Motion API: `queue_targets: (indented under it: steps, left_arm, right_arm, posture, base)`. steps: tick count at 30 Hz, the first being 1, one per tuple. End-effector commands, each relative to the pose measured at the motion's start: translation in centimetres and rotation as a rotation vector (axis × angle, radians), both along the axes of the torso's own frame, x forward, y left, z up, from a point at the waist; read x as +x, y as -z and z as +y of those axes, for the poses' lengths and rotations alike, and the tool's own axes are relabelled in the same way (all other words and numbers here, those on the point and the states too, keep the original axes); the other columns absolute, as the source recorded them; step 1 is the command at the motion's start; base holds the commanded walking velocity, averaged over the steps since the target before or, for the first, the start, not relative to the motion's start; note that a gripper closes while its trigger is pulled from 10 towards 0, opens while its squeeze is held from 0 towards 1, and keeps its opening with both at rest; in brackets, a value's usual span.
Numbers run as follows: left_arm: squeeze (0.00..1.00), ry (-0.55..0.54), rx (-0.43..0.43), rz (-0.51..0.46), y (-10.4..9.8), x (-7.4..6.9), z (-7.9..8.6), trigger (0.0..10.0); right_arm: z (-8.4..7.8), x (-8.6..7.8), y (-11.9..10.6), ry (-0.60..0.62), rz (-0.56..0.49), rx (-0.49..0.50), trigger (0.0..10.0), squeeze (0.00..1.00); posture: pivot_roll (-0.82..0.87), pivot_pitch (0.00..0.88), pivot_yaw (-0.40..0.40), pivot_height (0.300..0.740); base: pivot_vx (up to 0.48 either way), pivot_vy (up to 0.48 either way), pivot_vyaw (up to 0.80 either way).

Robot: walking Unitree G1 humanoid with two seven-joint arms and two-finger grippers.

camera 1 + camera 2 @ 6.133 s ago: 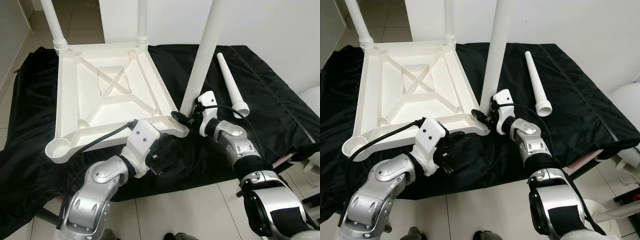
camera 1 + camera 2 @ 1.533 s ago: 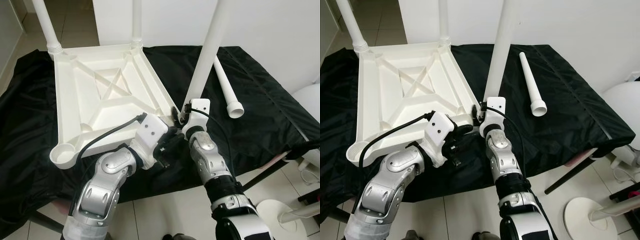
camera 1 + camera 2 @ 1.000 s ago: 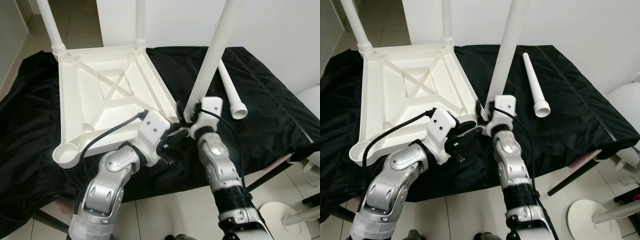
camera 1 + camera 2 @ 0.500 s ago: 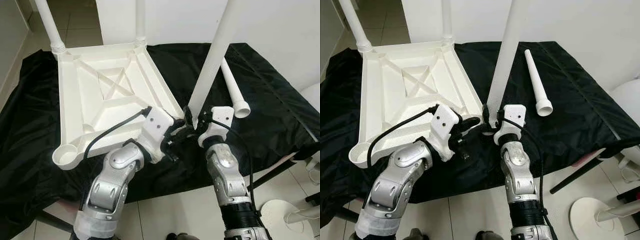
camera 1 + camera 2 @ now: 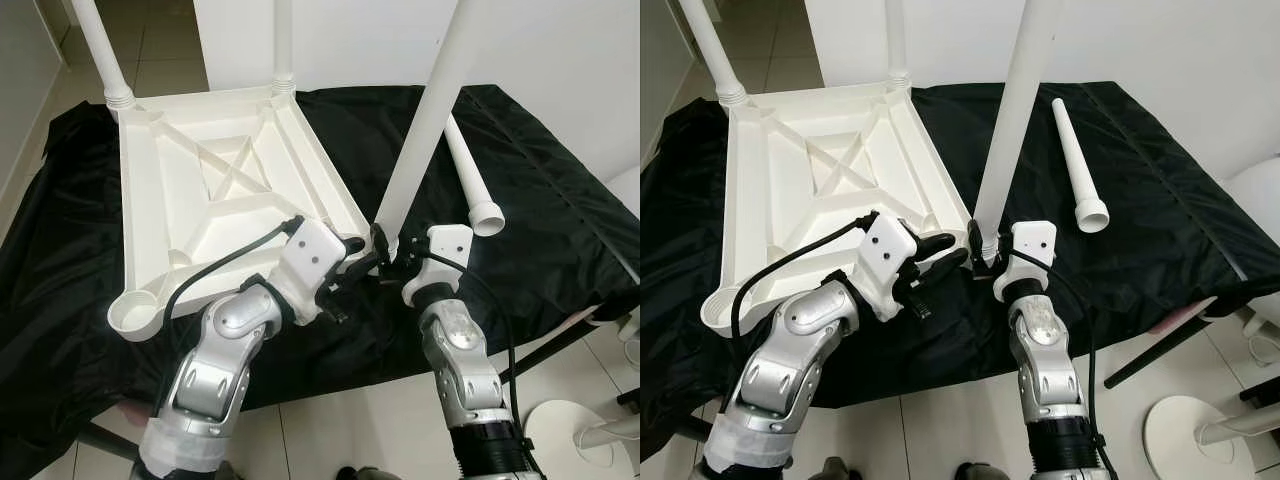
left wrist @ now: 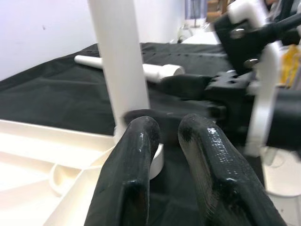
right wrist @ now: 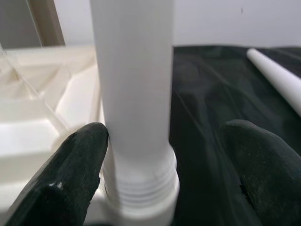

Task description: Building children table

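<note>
A white children's table top (image 5: 180, 215) lies upside down on a black cloth. Two white legs (image 5: 110, 60) stand in its far corners. A third leg (image 5: 425, 120) stands upright in the near right corner socket. My right gripper (image 5: 390, 247) is open around this leg's base (image 7: 136, 141); one finger (image 7: 70, 174) touches it and the other (image 7: 263, 169) stands apart. My left gripper (image 5: 955, 252) points at the same corner from the left, its fingers (image 6: 136, 155) a narrow gap apart with nothing between them. A loose leg (image 5: 470, 175) lies on the cloth to the right.
The near left corner socket (image 5: 135, 315) holds no leg. The black cloth (image 5: 540, 220) hangs over the table's front edge. Tiled floor (image 5: 350, 420) lies below, and a white round stand base (image 5: 1185, 425) sits at the lower right.
My right forearm has swung from the right to straight in front while its gripper stayed at the leg's base. The left gripper has crept closer to that corner. The camera shifted slightly.
</note>
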State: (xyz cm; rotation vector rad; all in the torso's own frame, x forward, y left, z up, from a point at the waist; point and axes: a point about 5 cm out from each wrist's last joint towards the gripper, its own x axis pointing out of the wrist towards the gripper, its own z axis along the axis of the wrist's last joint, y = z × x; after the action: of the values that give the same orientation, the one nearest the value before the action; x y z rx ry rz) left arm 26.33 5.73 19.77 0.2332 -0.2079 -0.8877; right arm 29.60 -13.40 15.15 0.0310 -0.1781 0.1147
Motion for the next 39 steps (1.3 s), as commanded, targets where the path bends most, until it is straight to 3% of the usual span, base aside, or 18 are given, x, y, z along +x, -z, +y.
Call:
queue_targets:
  steps: [1,4,8,12,13,18,23,24,25,26,30,34,38,39]
  left_arm:
    - [0.0,-0.089,0.006,-0.012,0.5,0.2,0.7,10.0]
    - [0.0,-0.084,0.037,0.0,1.2,0.0,1.2,10.0]
    - [0.0,-0.168,0.174,0.052,3.4,0.7,2.4,10.0]
    - [0.0,-0.255,0.239,0.08,4.5,1.5,3.4,10.0]
    - [1.0,-0.297,0.242,0.109,4.9,1.8,3.9,10.0]
    - [1.0,-0.429,0.231,0.161,5.1,3.0,5.6,10.0]
    - [0.98,-0.469,0.237,0.142,5.0,3.3,6.1,10.0]
    - [0.6,-0.476,0.217,0.145,4.9,3.3,6.1,10.0]
    - [0.6,-0.476,0.217,0.145,4.9,3.3,6.1,10.0]
    - [0.0,-0.485,0.22,0.155,4.9,3.4,6.2,10.0]
    - [0.0,-0.527,0.252,0.179,5.4,3.6,6.6,10.0]
    - [0.0,-0.639,0.34,0.274,6.8,4.1,8.2,10.0]
    - [0.0,-0.661,0.331,0.313,7.1,3.9,8.7,10.0]
    - [0.0,-0.668,0.335,0.311,7.1,3.9,8.8,2.2]
  right_arm:
    - [0.0,-0.5,0.5,-0.008,0.028,0.002,10.0,0.0]
    - [0.3,-0.8,0.5,-0.028,0.026,0.014,10.0,0.0]
    - [0.6,-0.8,0.5,-0.04,0.021,0.011,10.0,0.0]
    - [0.7,-0.8,0.3,-0.043,0.016,0.011,10.0,0.0]
    - [0.8,-0.8,0.2,-0.044,0.013,0.012,10.0,0.0]
    - [0.8,-0.7,0.1,-0.043,0.009,0.012,10.0,0.0]
    - [0.9,-0.7,0.0,-0.045,0.007,0.015,10.0,0.0]
    - [1.0,-0.8,-0.1,-0.052,0.0,0.02,10.0,0.0]
    - [1.0,-0.8,-0.1,-0.052,0.0,0.02,10.0,0.0]
    - [1.0,-0.9,-0.1,-0.06,-0.005,0.024,10.0,0.0]
    - [1.0,-1.0,-0.3,-0.076,-0.014,0.024,10.0,0.0]
    - [0.7,-1.0,-0.3,-0.075,-0.014,0.015,10.0,0.0]
    - [0.7,-0.8,-0.3,-0.073,-0.013,0.013,10.0,0.0]
    - [0.8,-0.8,-0.3,-0.074,-0.014,0.014,10.0,0.0]
  posture:
    - [-0.07,0.105,-0.001,0.74]
    - [-0.07,0.105,0.001,0.74]
    - [-0.07,0.109,0.0,0.74]
    - [-0.07,0.111,0.0,0.74]
    - [-0.07,0.111,0.001,0.74]
    - [-0.06,0.11,0.004,0.74]
    - [-0.06,0.109,0.009,0.74]
    - [-0.07,0.105,0.012,0.74]
    - [-0.07,0.105,0.012,0.74]
    - [-0.07,0.103,0.011,0.74]
    - [-0.07,0.102,0.011,0.74]
    - [-0.07,0.101,0.008,0.74]
    - [-0.07,0.1,0.007,0.74]
    - [-0.07,0.098,0.007,0.74]
  base:
    - [0.0,0.0,0.0]
    - [0.0,0.0,0.0]
    - [0.0,0.0,0.0]
    - [0.0,0.0,0.0]
    - [0.0,0.0,0.0]
    - [0.0,0.0,0.0]
    - [0.0,0.0,0.0]
    - [0.0,0.0,0.0]
    - [0.0,0.0,0.0]
    - [0.0,0.0,0.0]
    - [0.0,0.0,0.0]
    - [0.0,0.0,0.0]
    - [0.0,0.0,0.0]
    - [0.0,0.0,0.0]
